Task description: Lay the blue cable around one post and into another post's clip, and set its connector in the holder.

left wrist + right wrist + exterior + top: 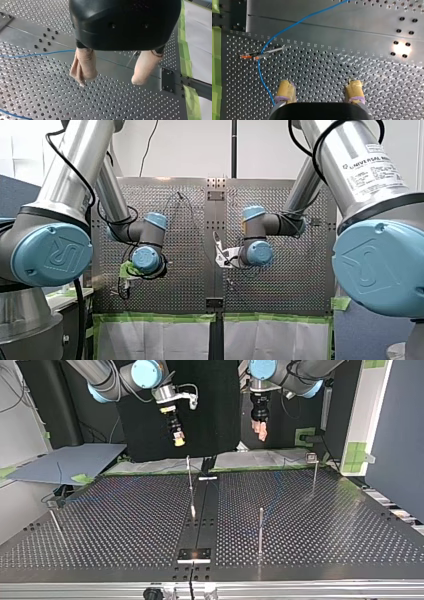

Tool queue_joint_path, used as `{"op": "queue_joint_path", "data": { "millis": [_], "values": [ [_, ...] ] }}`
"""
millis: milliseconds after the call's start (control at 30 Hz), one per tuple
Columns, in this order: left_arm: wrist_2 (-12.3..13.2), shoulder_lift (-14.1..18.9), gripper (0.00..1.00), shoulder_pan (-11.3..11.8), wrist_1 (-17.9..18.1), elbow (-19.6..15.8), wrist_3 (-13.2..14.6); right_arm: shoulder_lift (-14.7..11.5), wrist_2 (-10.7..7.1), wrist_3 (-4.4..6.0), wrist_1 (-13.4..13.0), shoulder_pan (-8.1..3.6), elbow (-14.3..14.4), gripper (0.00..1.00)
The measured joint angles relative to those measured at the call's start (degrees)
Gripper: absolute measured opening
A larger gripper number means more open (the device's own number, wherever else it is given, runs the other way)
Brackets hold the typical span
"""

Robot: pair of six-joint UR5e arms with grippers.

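Observation:
The blue cable [294, 24] lies loose on the perforated table and curves past a thin post with an orange tip [265, 53], ahead of my right gripper [320, 86]. That gripper's yellow pads [285, 90] stand wide apart, open and empty. My left gripper [108, 82] hangs open above the table, nothing between its beige pads [83, 66]; a stretch of the cable [37, 53] runs beside it. In the top view both grippers hover high at the back, my right [178, 436] and my left [260, 431]. Posts [190, 485] [260, 530] stand upright; one has a square head [311, 457].
A short slanted pin [55, 520] stands at the top view's left. A plain strip [202, 510] with a small plate [195, 554] runs down the table's middle. Green tape [185, 62] lines the table's edge. A grey board [65, 460] lies beyond the table.

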Motion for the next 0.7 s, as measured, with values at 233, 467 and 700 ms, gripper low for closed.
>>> {"op": "queue_joint_path", "data": {
  "millis": [233, 467, 700],
  "values": [
    [0.8, 0.0, 0.99, 0.1, -0.1, 0.0, -0.5, 0.2, -3.14, 0.72, -1.1, -3.06, 0.2, 0.99],
    [3.0, 0.0, 0.99, 0.0, 2.3, -0.1, -1.2, 1.2, -5.99, 0.7, -2.5, -3.08, 0.4, 0.99],
    [3.4, 0.0, 0.99, -0.4, 5.8, -1.9, -0.8, 3.0, -5.4, -0.76, -4.7, -0.26, 0.4, 0.99]
  ]
}}
